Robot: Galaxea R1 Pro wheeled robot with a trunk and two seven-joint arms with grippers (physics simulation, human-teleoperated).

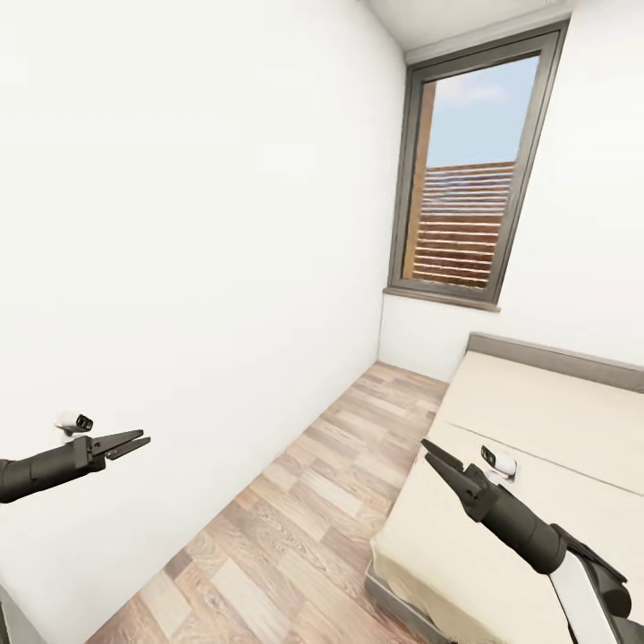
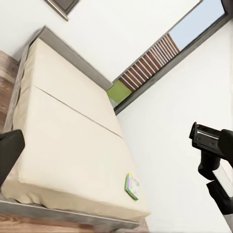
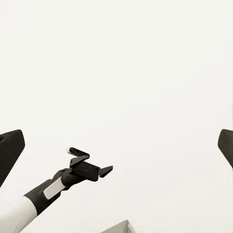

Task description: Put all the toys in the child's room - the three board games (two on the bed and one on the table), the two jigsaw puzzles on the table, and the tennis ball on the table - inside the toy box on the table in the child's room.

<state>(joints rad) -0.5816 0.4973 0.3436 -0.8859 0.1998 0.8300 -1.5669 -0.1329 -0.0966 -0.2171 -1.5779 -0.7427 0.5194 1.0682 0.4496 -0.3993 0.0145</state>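
Head camera: I'm facing a white wall, with a strip of wood-plank floor (image 1: 295, 501) running away toward 12 o'clock. A tall dark-framed window (image 1: 470, 174) sits at about 1 o'clock, slatted fence behind the glass. The bed (image 1: 537, 447) lies at 4 o'clock: beige mattress, grey frame, low grey headboard at the far end.

My left gripper (image 1: 134, 442) hangs at 8 o'clock in front of the wall, fingers spread wide open, nothing between them. My right gripper (image 1: 436, 456) is at 5 o'clock over the near edge of the bed, fingers spread wide open, also empty.

Left wrist camera: the whole mattress in view, a seam across its middle. One board game (image 2: 132, 186), a thin flat box with a green edge, lies flat near a mattress corner, close to the wall. I cannot read the lid. The right arm (image 2: 213, 160) shows dark against the wall.

Right wrist camera: bare white wall, with the left gripper (image 3: 104, 170) out in front of it, fingers wide apart
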